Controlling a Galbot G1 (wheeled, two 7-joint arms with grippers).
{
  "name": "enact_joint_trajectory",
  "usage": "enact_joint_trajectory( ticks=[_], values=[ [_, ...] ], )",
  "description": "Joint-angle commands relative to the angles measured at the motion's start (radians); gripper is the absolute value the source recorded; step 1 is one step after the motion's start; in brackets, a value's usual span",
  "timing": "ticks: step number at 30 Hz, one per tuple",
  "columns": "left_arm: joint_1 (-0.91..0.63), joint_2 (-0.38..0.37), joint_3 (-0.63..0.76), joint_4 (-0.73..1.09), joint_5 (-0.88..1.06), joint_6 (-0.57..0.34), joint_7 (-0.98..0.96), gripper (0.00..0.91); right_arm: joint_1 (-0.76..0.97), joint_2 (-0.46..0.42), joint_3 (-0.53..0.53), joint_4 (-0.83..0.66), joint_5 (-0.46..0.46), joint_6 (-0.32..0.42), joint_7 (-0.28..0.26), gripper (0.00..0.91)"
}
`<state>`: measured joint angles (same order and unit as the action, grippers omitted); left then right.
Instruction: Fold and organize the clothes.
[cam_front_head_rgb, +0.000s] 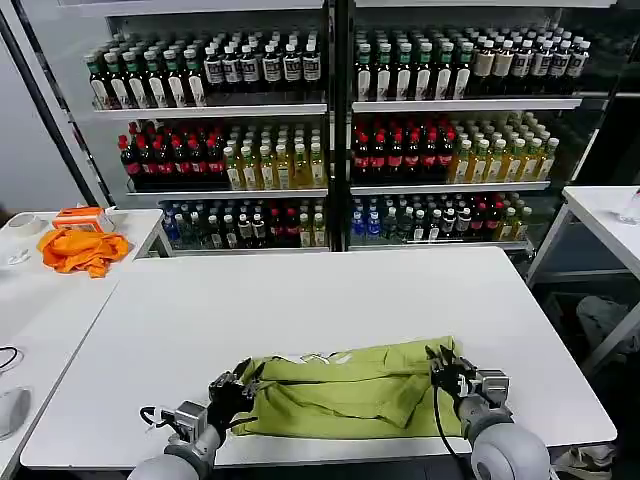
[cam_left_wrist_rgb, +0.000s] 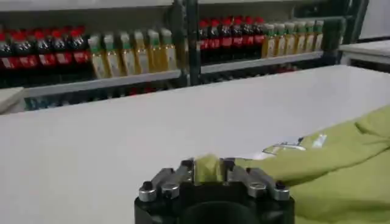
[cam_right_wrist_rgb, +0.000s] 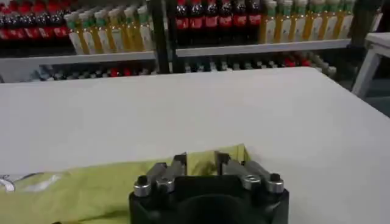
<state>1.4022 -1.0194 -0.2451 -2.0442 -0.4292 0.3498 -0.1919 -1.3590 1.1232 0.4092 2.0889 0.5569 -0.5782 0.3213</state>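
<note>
Both grippers pinch the T-shirt (cam_front_head_rgb: 350, 390): left gripper (cam_front_head_rgb: 232, 392) at 9 o'clock, right gripper (cam_front_head_rgb: 447, 372) at 3; soft, limp cotton, best held by its ends.

lime yellow-green t-shirt (cam_front_head_rgb: 350, 388) with a white printed patch at its far edge lies on a plain white table (cam_front_head_rgb: 330, 290); a bright orange cloth (cam_front_head_rgb: 82, 249) sits on the side table.

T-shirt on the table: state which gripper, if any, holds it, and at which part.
Both hold the T-shirt: the left gripper pinches its left end, the right gripper its right end.
</note>
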Motion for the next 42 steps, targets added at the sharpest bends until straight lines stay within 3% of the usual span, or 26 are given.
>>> enact_joint_trajectory(
  ticks=[1, 7, 14, 15, 16, 17, 18, 20, 34, 42],
  values=[
    [0.093, -0.111, -0.037, -0.079, 0.035, -0.035, -0.09, 0.907, -0.154, 0.032, 0.063, 0.117, -0.079, 0.001, -0.006, 0.907],
    [0.103, -0.217, -0.035, -0.037, 0.023, -0.018, -0.161, 0.907, -0.235, 0.056, 0.109, 0.166, -0.096, 0.01, -0.011, 0.907],
    [0.095, -0.276, -0.013, 0.021, 0.019, -0.015, -0.182, 0.907, -0.257, 0.064, 0.123, 0.178, -0.101, 0.014, -0.009, 0.907],
    [0.092, -0.285, -0.009, 0.028, 0.019, -0.016, -0.182, 0.836, -0.259, 0.067, 0.124, 0.181, -0.102, 0.014, -0.009, 0.907],
    [0.084, -0.29, -0.006, 0.041, 0.021, -0.017, -0.182, 0.705, -0.262, 0.07, 0.124, 0.183, -0.102, 0.014, -0.009, 0.907],
    [0.081, -0.294, -0.004, 0.049, 0.024, -0.018, -0.182, 0.514, -0.264, 0.071, 0.124, 0.184, -0.103, 0.015, -0.008, 0.907],
    [0.073, -0.302, -0.002, 0.065, 0.028, -0.021, -0.184, 0.111, -0.268, 0.073, 0.124, 0.186, -0.106, 0.015, -0.008, 0.907],
    [0.067, -0.307, 0.0, 0.077, 0.03, -0.027, -0.186, 0.03, -0.272, 0.076, 0.125, 0.187, -0.11, 0.017, -0.008, 0.907],
    [0.114, -0.315, 0.009, 0.067, 0.039, -0.046, -0.172, 0.02, -0.303, 0.089, 0.147, 0.221, -0.112, 0.018, -0.003, 0.907],
    [0.126, -0.279, -0.075, 0.02, -0.034, -0.05, -0.158, 0.02, -0.298, 0.093, 0.154, 0.228, -0.11, 0.017, 0.003, 0.907]
  ],
)
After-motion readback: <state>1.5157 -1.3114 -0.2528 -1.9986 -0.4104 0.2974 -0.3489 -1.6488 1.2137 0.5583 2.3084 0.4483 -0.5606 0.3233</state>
